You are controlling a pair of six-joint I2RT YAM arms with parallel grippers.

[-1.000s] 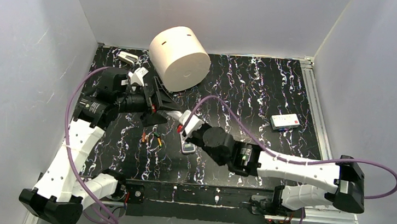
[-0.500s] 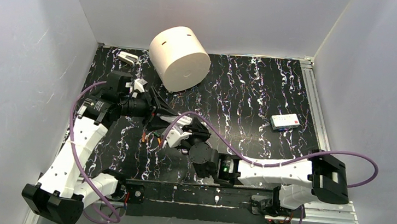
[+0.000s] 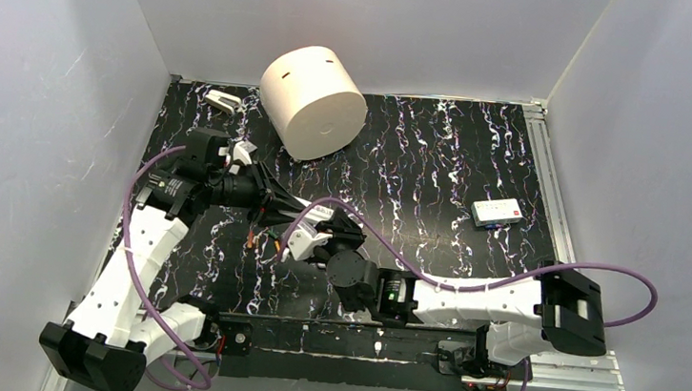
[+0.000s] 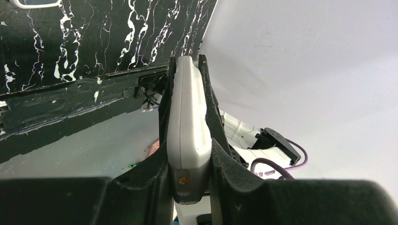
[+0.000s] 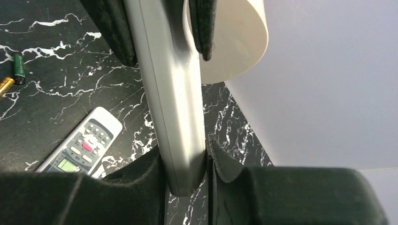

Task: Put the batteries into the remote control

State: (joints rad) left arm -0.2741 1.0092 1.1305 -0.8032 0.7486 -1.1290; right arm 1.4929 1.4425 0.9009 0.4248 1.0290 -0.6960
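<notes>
A long grey-white remote control [image 5: 173, 108] is in the air between both arms, over the left-middle of the table. My right gripper [image 5: 184, 154] is shut on one end of it. My left gripper [image 4: 187, 63] is shut on the other end [image 4: 187, 126], and its black fingers [image 5: 112, 33] show at the top of the right wrist view. From above, the left gripper [image 3: 281, 210] and the right gripper [image 3: 311, 235] meet nose to nose. Two batteries lie on the table just below them, one orange [image 3: 252, 239] and one greenish [image 3: 276, 243]; they also appear as the green battery [image 5: 19, 65] and the orange battery [image 5: 5, 84].
A second white remote with buttons and a green screen [image 5: 82, 147] lies on the table under the right gripper. A large cream cylinder [image 3: 313, 101] stands at the back. A small white item [image 3: 222, 100] sits back left, and a white device [image 3: 498, 212] at the right.
My right arm has turned the remote control at the left gripper. The left jaws, wide open a second ago, have closed on the remote's other end.
</notes>
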